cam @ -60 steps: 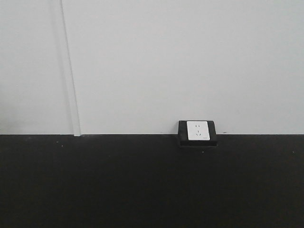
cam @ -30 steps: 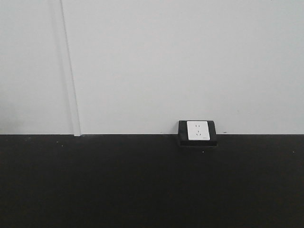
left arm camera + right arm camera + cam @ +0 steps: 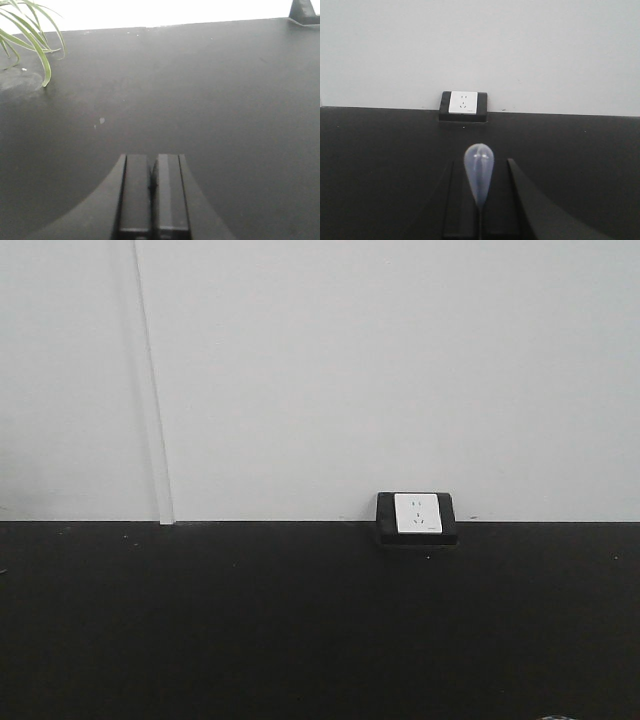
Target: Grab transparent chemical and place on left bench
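Between the fingers of the right claw [image 3: 481,163] is where the transparent chemical [image 3: 479,170] sits. All I can really make out of it is the pale dropper bulb poking up between the two pads; the clear glass itself doesn't show against the dark. The claw looks narrow and closed in on it from both sides, so I'd call it gripped. It's held over the black counter [image 3: 380,150], pretty much straight in front of the white socket [image 3: 463,102], which sits in a black box [image 3: 443,107] against the white wall [image 3: 545,50], well back from the claw.

Left claw [image 3: 152,157] is pinched fully together with nothing in it, low over the same sort of black top, with some green plant leaves [image 3: 35,45] off in the far corner.

Labels: none to read. The socket plate has its pin holes and a tiny mark in one lower corner, way too small to make out.
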